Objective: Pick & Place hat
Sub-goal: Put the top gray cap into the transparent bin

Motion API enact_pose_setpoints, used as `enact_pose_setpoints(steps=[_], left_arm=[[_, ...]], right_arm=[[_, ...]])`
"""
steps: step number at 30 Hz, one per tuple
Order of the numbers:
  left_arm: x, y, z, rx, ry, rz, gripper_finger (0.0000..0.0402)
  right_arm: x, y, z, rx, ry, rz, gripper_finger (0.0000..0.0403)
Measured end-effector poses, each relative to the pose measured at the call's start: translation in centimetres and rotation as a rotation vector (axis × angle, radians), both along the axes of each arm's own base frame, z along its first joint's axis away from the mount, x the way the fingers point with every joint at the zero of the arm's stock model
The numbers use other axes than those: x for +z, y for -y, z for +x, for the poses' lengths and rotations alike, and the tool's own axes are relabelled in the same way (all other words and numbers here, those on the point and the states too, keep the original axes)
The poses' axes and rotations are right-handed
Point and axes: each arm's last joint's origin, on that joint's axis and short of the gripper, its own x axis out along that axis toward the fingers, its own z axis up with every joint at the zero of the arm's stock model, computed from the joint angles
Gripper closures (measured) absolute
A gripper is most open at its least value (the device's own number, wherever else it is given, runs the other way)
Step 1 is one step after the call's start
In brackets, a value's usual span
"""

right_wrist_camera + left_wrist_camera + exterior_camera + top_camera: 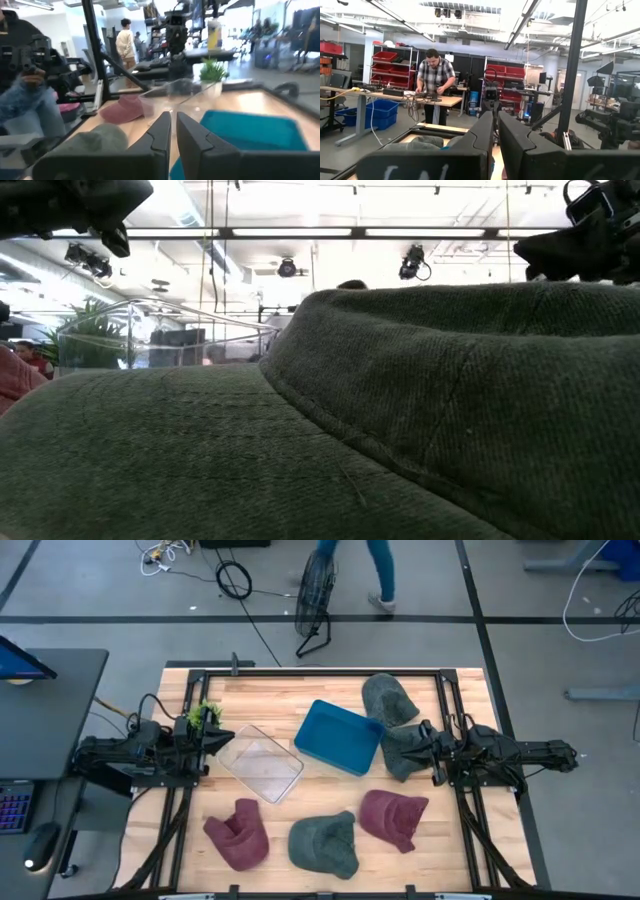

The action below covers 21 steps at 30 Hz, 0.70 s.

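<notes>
Several hats lie on the wooden table in the high view: two dark green ones (pixel 388 698) (pixel 402 752) at the right, a green one (pixel 325 843) at the near edge that fills the low view (pixel 400 410), and two maroon ones (pixel 238 833) (pixel 393 818). My right gripper (pixel 420 732) (pixel 173 117) hangs level above the dark green hat beside the blue bin (pixel 340 737), fingers shut and holding nothing. My left gripper (pixel 224 736) (pixel 496 115) waits shut at the left, next to the clear container (pixel 260 762).
The blue bin and the clear container sit side by side mid-table between the arms. A small green plant (pixel 202 714) stands by the left arm. Black frame rails (pixel 450 700) run along the table's sides. People stand in the room beyond (pixel 435 80).
</notes>
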Motion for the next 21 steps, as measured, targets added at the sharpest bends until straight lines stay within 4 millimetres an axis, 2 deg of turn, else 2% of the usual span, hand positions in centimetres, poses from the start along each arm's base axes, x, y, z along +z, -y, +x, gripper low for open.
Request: enact_pose_setpoints(steps=[5,10,14,18,21], left_arm=[[0.5,0.0,-0.2,-0.002,0.058,-0.024,0.0369],[1.0,-0.3,-0.2,0.037,0.09,-0.015,0.0364],[1.6,-0.5,0.4,0.085,0.045,0.016,0.0334],[3.0,-0.8,1.1,0.117,0.009,0.027,0.0291],[4.5,-1.0,1.5,0.137,-0.001,0.028,0.0267]], right_arm=[[1.1,0.3,-0.1,-0.1,0.114,-0.007,0.0363],[2.0,0.3,-0.4,-0.099,0.217,-0.054,0.0325],[3.2,0.3,-0.6,-0.13,0.252,-0.089,0.027],[5.8,0.4,-0.9,-0.188,0.265,-0.163,0.0221],[7.9,0.7,-0.9,-0.275,0.187,-0.183,0.0203]])
